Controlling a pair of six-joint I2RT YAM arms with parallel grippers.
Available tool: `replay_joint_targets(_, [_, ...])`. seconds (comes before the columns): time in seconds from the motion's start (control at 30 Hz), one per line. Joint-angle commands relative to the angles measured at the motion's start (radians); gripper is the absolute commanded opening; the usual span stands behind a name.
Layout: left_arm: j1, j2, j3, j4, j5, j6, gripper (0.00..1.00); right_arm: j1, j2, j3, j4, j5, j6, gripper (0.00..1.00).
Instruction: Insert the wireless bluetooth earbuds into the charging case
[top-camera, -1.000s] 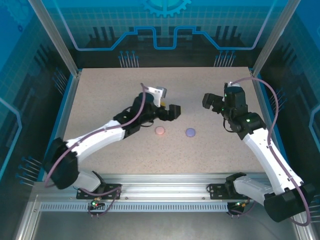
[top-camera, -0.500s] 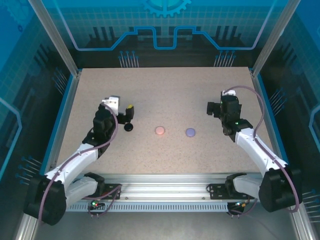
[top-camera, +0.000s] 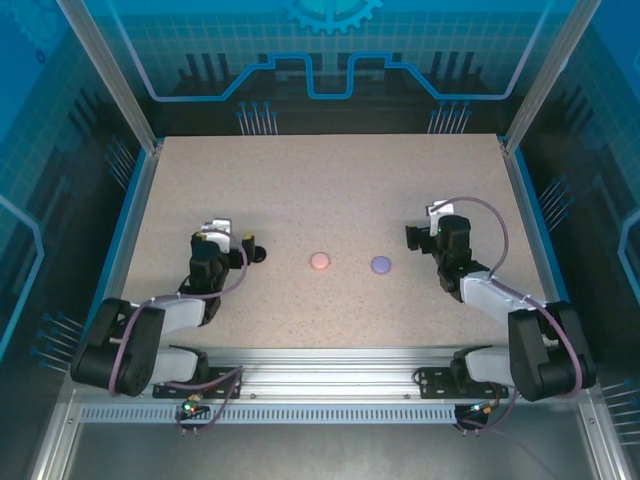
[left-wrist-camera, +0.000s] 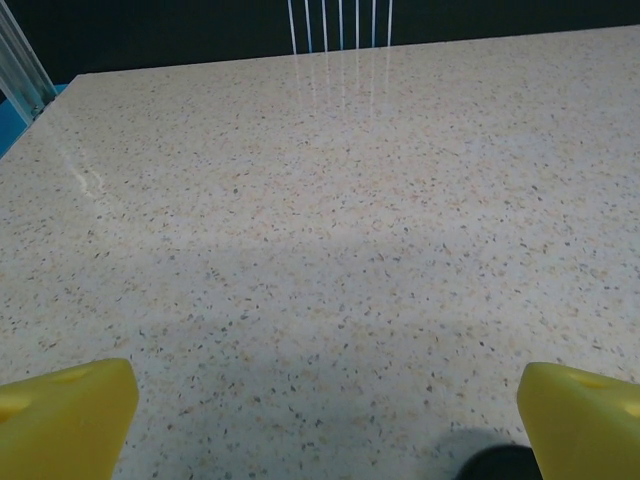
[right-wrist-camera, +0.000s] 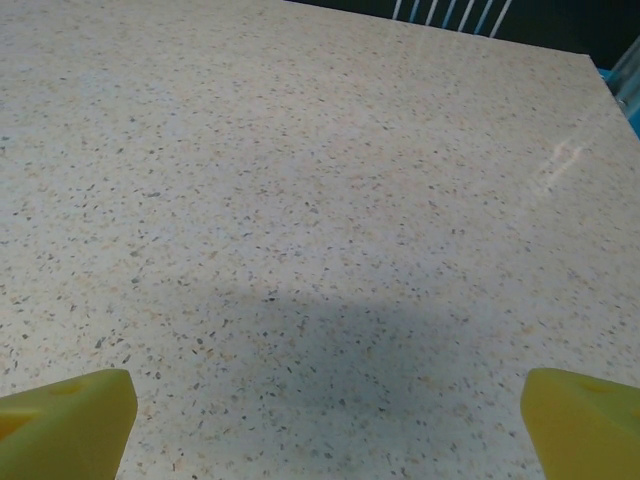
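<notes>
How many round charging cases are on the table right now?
3: a black case beside the left gripper, a pink case at centre, a purple case right of it. Others may be hidden.

A black round case (left-wrist-camera: 497, 465) was cut off at the left wrist view's lower edge; pink case (top-camera: 319, 261) and purple case (top-camera: 380, 264) appeared too small for detail.

This is a robot test cell in a lab rather than a home or shop. A speckled tabletop (top-camera: 330, 190) is boxed in by aluminium posts (top-camera: 112, 80) and blue see-through panels (top-camera: 330, 55) printed with a gear and circuit lines. Along the tabletop's near edge, a slotted metal rail (top-camera: 330, 365) carries a left arm (top-camera: 175, 312) and a right arm (top-camera: 490, 292), both trailing looped cables.
</notes>
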Motion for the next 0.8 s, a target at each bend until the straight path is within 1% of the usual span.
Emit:
replay_joint_targets(0.0, [0.048, 0.051, 0.021, 0.135, 0.093, -0.03, 0.99, -0.064, 0.031, -0.059, 0.222, -0.083, -0.014, 1.0])
replay_joint_targets(0.1, [0.105, 0.104, 0.028, 0.167, 0.173, -0.069, 0.99, -0.105, 0.082, -0.086, 0.32, -0.158, 0.019, 1.0])
replay_joint_targets(0.17, [0.135, 0.148, 0.031, 0.2, 0.225, -0.084, 0.99, -0.111, 0.144, -0.099, 0.401, -0.179, 0.025, 1.0])
replay_joint_targets(0.23, [0.146, 0.191, 0.043, 0.219, 0.267, -0.084, 0.99, -0.105, 0.21, -0.109, 0.49, -0.2, 0.004, 1.0])
replay_joint_targets(0.27, [0.149, 0.204, 0.052, 0.224, 0.285, -0.08, 0.99, -0.106, 0.2, -0.09, 0.432, -0.22, 0.0, 1.0])
replay_joint_targets(0.37, [0.15, 0.209, 0.084, 0.173, 0.327, -0.059, 0.99, -0.123, 0.213, -0.03, 0.333, -0.297, -0.008, 1.0])
replay_joint_targets(0.43, [0.148, 0.207, 0.123, 0.095, 0.362, -0.043, 0.99, -0.127, 0.215, -0.031, 0.335, -0.305, -0.008, 1.0])
replay_joint_targets(0.47, [0.148, 0.206, 0.138, 0.061, 0.368, -0.041, 0.99, -0.129, 0.215, -0.03, 0.333, -0.305, -0.005, 1.0])
replay_joint_targets(0.6, [0.15, 0.211, 0.16, 0.028, 0.267, -0.079, 0.99, -0.131, 0.215, -0.027, 0.331, -0.307, -0.004, 1.0])
replay_joint_targets(0.77, [0.144, 0.21, 0.159, 0.029, 0.246, -0.076, 0.99, -0.117, 0.215, -0.03, 0.333, -0.282, -0.01, 1.0])
